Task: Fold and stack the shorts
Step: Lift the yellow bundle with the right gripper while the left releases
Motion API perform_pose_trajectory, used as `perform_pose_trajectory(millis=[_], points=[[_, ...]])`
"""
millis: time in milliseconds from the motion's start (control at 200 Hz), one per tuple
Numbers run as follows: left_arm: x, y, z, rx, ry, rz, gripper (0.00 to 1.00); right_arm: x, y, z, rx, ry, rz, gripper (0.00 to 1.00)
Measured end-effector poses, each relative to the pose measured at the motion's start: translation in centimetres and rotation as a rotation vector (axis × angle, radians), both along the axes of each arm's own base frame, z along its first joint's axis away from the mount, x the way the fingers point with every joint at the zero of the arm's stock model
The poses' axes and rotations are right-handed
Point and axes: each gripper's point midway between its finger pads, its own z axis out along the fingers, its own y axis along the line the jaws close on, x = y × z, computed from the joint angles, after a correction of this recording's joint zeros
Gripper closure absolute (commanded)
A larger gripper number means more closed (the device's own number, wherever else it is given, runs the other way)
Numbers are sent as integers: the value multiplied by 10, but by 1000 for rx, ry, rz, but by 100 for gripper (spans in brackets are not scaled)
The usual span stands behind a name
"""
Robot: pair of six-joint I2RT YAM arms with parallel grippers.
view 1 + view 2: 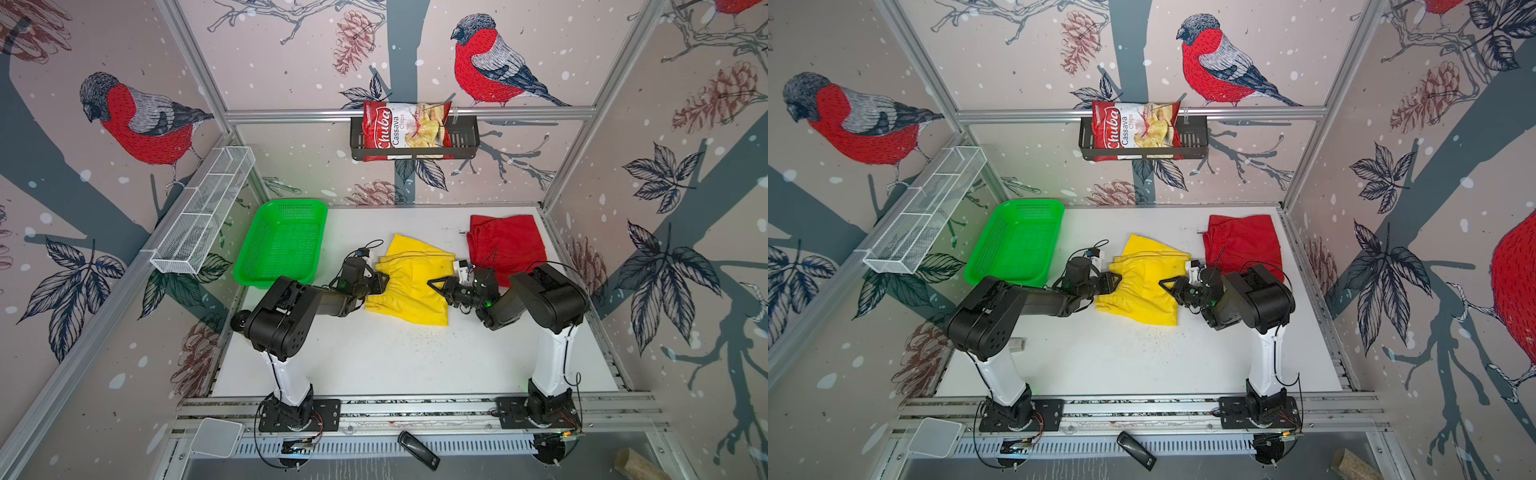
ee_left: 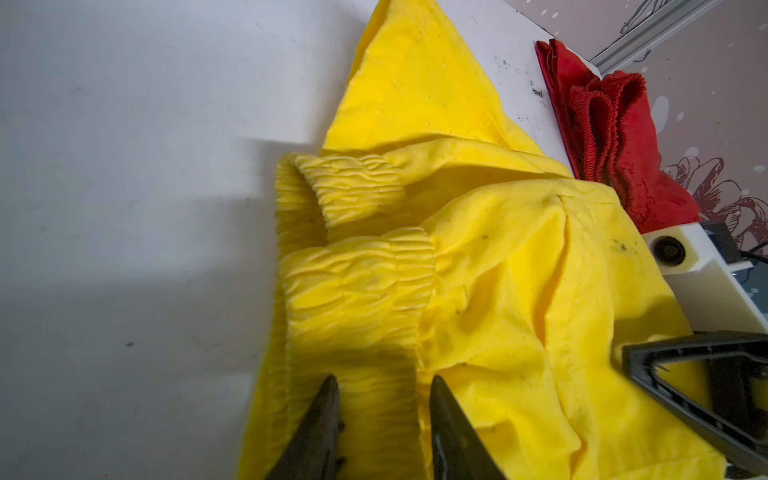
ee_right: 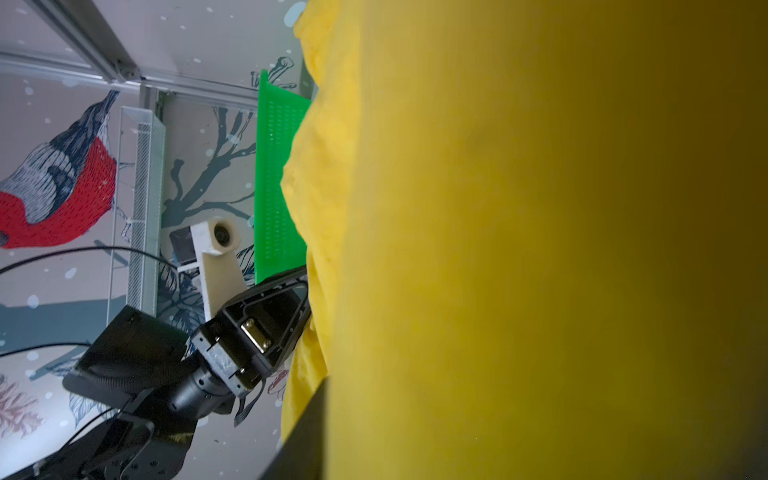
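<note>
While one red pair [image 1: 509, 245] lies apart, left fingers [image 2: 324, 424] clamp one yellow pair [image 1: 411, 291]; right fingers [image 3: 303, 449]: cannot tell.

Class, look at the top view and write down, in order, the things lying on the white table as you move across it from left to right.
green basket → yellow shorts → red shorts
</note>
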Motion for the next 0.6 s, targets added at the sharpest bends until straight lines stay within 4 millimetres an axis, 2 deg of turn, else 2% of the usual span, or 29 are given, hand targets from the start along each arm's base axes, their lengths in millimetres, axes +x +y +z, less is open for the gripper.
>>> perform_pose_trajectory(millis=[65,125,330,485,600], points=[[-1,-2,0,-5,4,-2,62,9,-8,3,-39,-2,-28,89],[-3,-6,0,-15,11,-9,62,19,-13,9,-81,-14,-38,92],[-11,-29,3,-61,26,-69,60,64,-24,32,-343,-88,-30,94],[-15,-51,5,-97,39,-119,58,85,-46,42,-556,-106,-9,94],[-21,-50,-2,-85,85,-118,58,101,-62,53,-692,-137,0,94]])
